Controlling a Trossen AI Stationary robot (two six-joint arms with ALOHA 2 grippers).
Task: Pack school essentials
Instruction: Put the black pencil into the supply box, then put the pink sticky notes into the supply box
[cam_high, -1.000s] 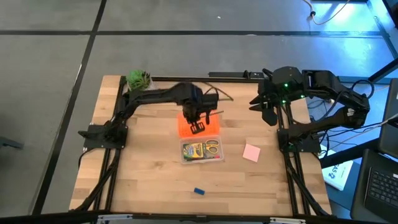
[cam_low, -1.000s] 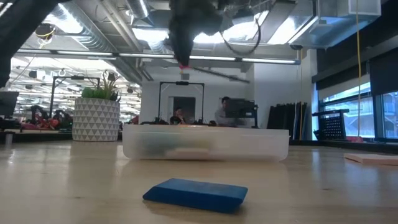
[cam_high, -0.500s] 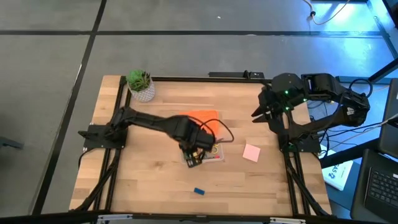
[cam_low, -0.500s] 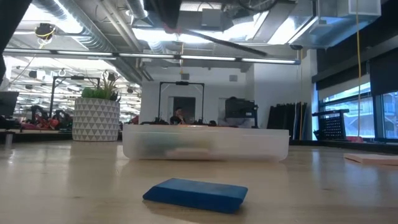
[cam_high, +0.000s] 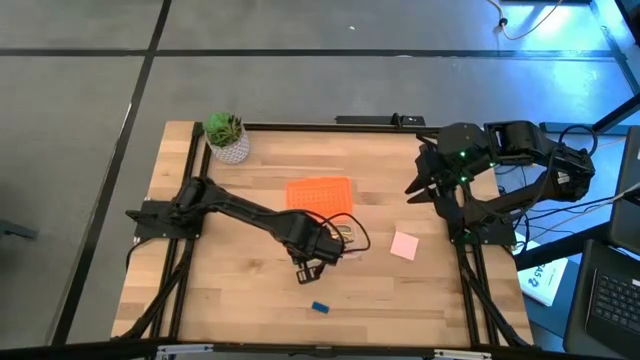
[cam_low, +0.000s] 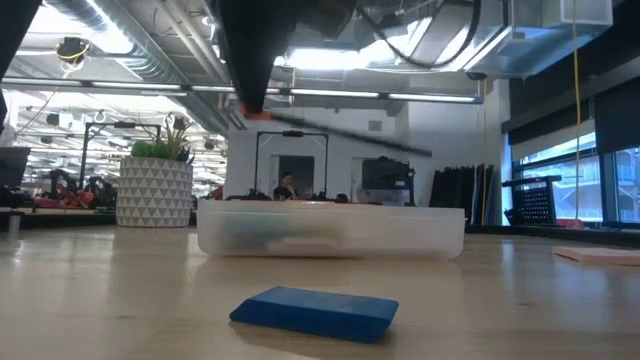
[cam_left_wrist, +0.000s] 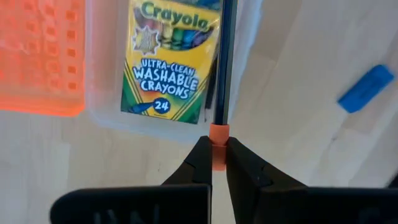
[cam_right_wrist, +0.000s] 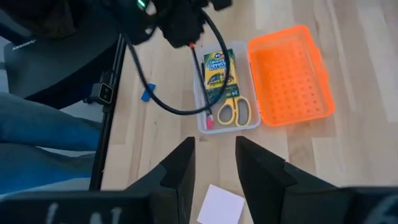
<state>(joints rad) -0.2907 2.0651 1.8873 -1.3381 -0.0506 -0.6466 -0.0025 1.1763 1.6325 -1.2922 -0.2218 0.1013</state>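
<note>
Your left gripper (cam_left_wrist: 217, 163) jaws pinch a dark pencil (cam_left_wrist: 222, 62) by its orange eraser end, above the clear plastic box (cam_left_wrist: 106, 112) holding the yellow-green crayon box (cam_left_wrist: 168, 59); your right gripper (cam_right_wrist: 214, 165) waits, jaws spread

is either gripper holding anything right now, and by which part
The left gripper is shut on a dark pencil, pinching its orange eraser end, above the clear box. The right gripper holds nothing.

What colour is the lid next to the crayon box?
Orange lid, with a grid pattern; clearest in the right wrist view.
</note>
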